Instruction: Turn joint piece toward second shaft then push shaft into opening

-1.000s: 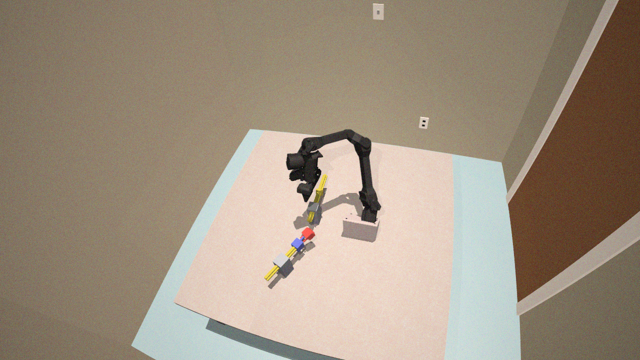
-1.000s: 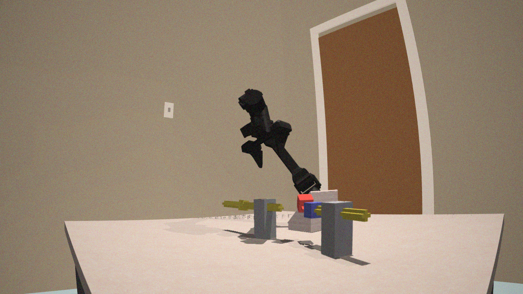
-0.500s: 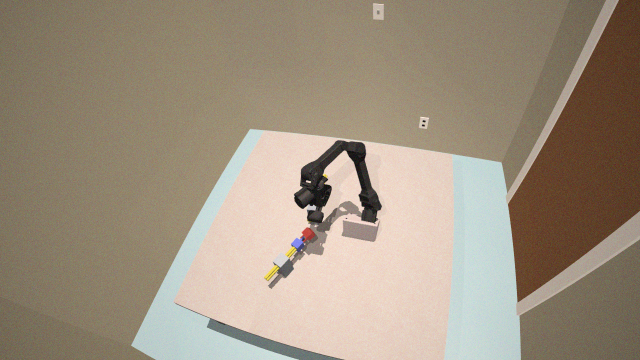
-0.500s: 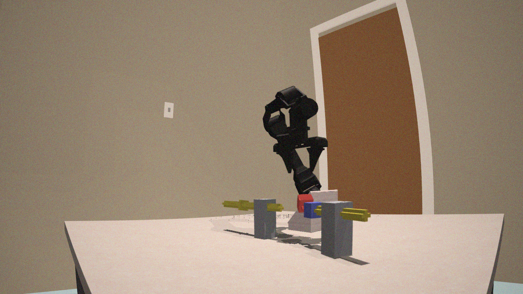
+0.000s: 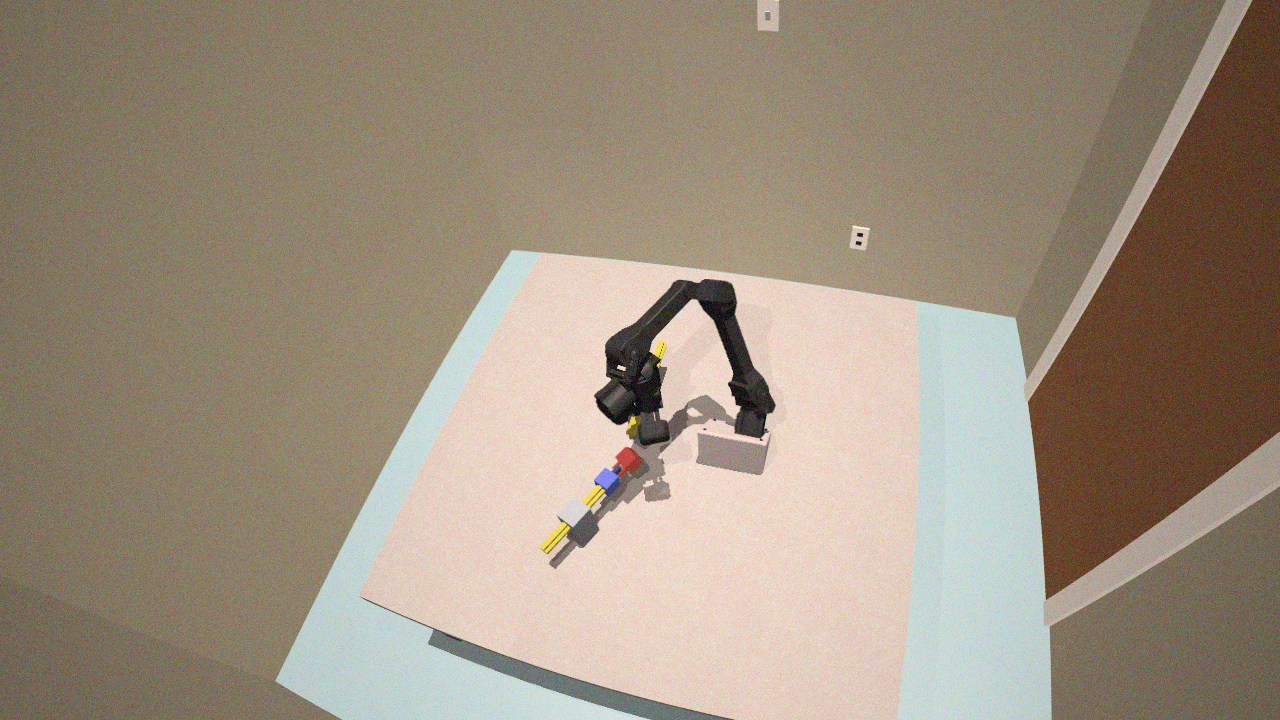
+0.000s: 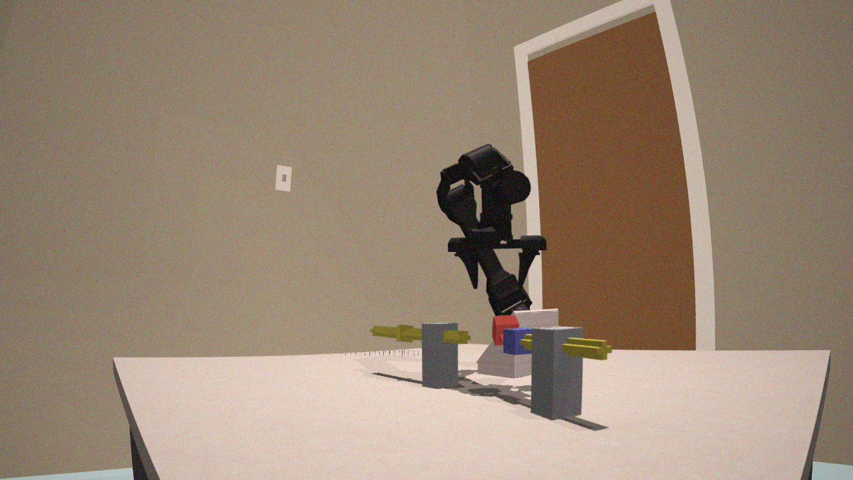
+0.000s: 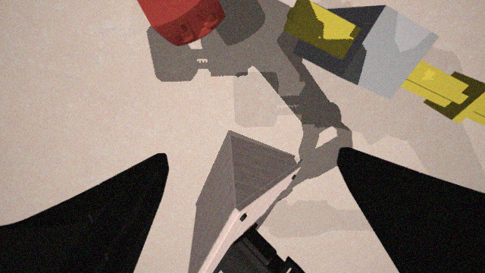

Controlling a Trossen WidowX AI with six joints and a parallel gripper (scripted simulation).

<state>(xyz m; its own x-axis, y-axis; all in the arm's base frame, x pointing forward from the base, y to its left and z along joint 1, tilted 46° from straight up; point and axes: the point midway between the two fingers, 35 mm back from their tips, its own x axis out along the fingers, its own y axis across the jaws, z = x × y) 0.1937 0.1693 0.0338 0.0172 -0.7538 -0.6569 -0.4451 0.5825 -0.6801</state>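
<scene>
The red square joint piece (image 5: 628, 460) (image 6: 505, 327) (image 7: 186, 19) hangs on a blue hinge piece (image 5: 606, 480) (image 6: 517, 341) at the end of the yellow fixed shaft (image 5: 553, 538) (image 6: 587, 348), held by its grey block (image 5: 574, 513) (image 6: 556, 373). In the exterior view the red piece stands higher than the blue one; where its opening points I cannot tell. The yellow second shaft (image 5: 660, 353) (image 6: 456, 337) (image 7: 436, 83) runs through the second block (image 6: 439, 355) (image 7: 394, 53), with a gap between its near end and the red piece. My gripper (image 6: 498, 287) (image 7: 254, 158) is open and empty, above the shafts' height.
The pale arm base (image 5: 732, 450) (image 6: 504, 365) (image 7: 261, 171) stands beside the shafts and shows below and between the fingers in the wrist view. The arm hides the second block in the top view. Both blocks stand on the pale table (image 5: 805, 555) (image 6: 298, 417).
</scene>
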